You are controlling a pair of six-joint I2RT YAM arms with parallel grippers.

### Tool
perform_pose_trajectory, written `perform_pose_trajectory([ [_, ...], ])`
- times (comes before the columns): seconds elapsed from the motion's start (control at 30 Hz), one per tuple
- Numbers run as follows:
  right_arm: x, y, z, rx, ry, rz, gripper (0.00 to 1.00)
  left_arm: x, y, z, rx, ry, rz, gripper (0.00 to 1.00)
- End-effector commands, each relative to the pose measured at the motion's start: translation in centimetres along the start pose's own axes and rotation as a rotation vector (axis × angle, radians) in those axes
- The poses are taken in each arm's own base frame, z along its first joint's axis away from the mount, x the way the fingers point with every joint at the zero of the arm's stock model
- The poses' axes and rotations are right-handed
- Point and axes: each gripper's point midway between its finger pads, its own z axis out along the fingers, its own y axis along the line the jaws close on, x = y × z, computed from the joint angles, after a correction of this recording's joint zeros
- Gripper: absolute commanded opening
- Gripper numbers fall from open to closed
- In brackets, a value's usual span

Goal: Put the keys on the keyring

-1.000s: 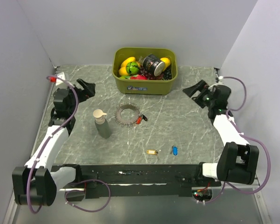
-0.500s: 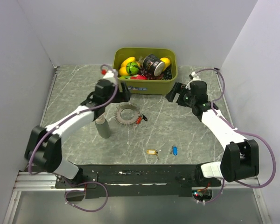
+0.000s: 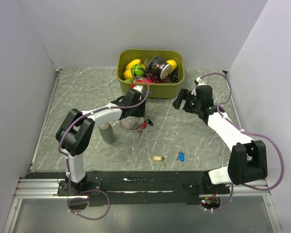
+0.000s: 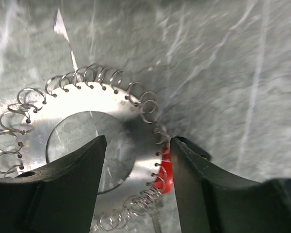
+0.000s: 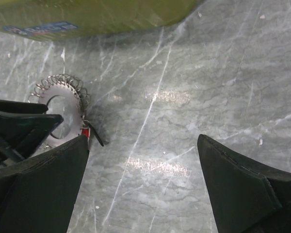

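Your left gripper is partly open and has hold of nothing. Its jaws straddle the flat band of the keyring, one finger over the central hole and the other just outside the rim. A little bare metal shows on either side, so no clamp is visible. That straddle suits pinning the ring flat, so that one of the small wire loops around its rim can take a key.

The red key lies against the rim at the outer finger. You cannot tell whether it is already threaded on a loop.

Your right gripper hangs fully open and empty, well off to the side of the left one and facing the ring. It looks placed to fetch a key while the left arm steadies the ring.

The yellow key and blue key lie loose on the table, well back from both grippers toward the arm bases.

A grey bottle stands just beside the left gripper, on its base side.

Beyond both grippers sits the olive-green bin. It holds yellow and green fruit-like pieces, a dark can and smaller items too jumbled to name.
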Motion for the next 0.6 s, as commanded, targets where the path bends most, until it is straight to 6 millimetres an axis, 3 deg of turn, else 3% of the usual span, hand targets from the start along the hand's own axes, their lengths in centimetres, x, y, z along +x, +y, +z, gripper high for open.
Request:
perform_pose_trajectory([
  [0.0,-0.1,0.2,0.3,-0.001,-0.001,-0.018,1.00,1.3,0.4,1.2,-0.014,0.035,-0.009,0.62],
  [0.17,0.8,0.0,0.7,0.005,0.035,-0.014,1.00,4.4,-1.1,3.0,0.091,0.130,-0.022,0.67],
  [0.33,1.0,0.6,0.3,-0.013,0.066,0.012,1.00,7.8,-2.9,2.5,0.230,0.225,-0.057,0.68],
  [0.43,1.3,1.6,-0.2,-0.043,0.120,0.037,1.00,9.4,-4.2,0.8,0.303,0.296,-0.097,0.69],
  [0.47,2.1,1.5,-0.7,-0.025,0.166,0.048,1.00,9.1,-4.9,-0.2,0.331,0.303,-0.104,0.69],
  [0.53,1.6,1.9,-1.3,-0.024,0.173,0.044,1.00,9.9,-6.0,-1.7,0.348,0.339,-0.103,0.70],
  [0.57,1.7,1.7,-1.8,-0.010,0.186,0.043,1.00,9.2,-6.8,-2.7,0.371,0.322,-0.091,0.70],
])
